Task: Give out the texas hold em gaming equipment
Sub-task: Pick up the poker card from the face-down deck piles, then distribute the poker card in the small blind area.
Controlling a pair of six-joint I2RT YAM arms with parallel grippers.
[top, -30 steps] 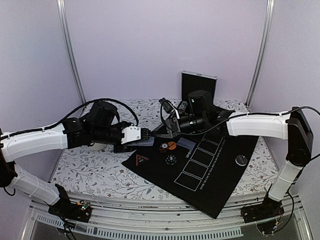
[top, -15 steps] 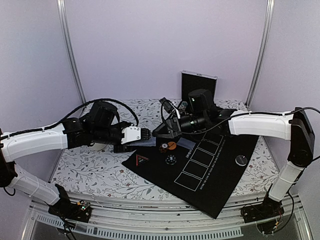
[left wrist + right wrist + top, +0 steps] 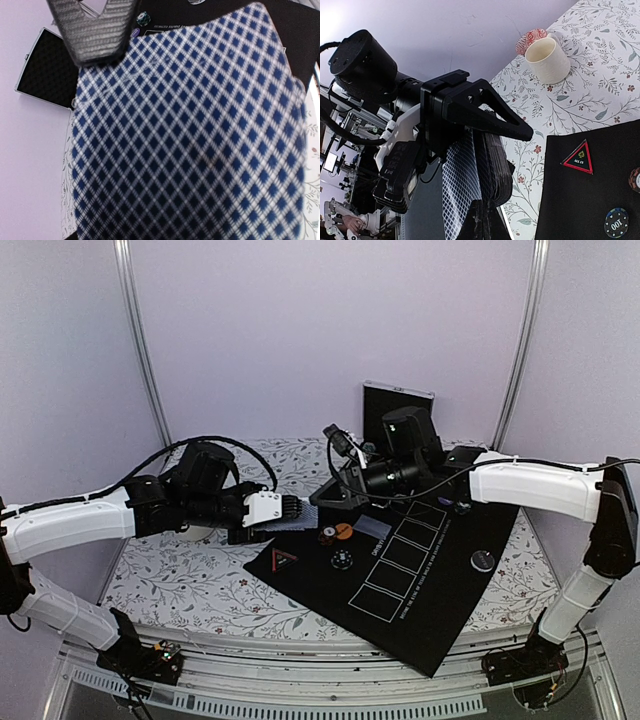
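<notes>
Left hand (image 3: 290, 510) is clamped around the deck (image 3: 496, 165), held up off the table (image 3: 180, 580). Right hand (image 3: 322, 498) is pinched fully closed on the edge of the top card (image 3: 190, 130). Cards look thin, slick and bendy, so I'd grip the edges and slide flat.

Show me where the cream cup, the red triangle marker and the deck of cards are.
cream cup (image 3: 554, 67), right wrist view, on its outer wall.
red triangle marker (image 3: 579, 157), right wrist view, on its black centre.
deck of cards (image 3: 190, 130), left wrist view, on the top card's patterned back.
</notes>
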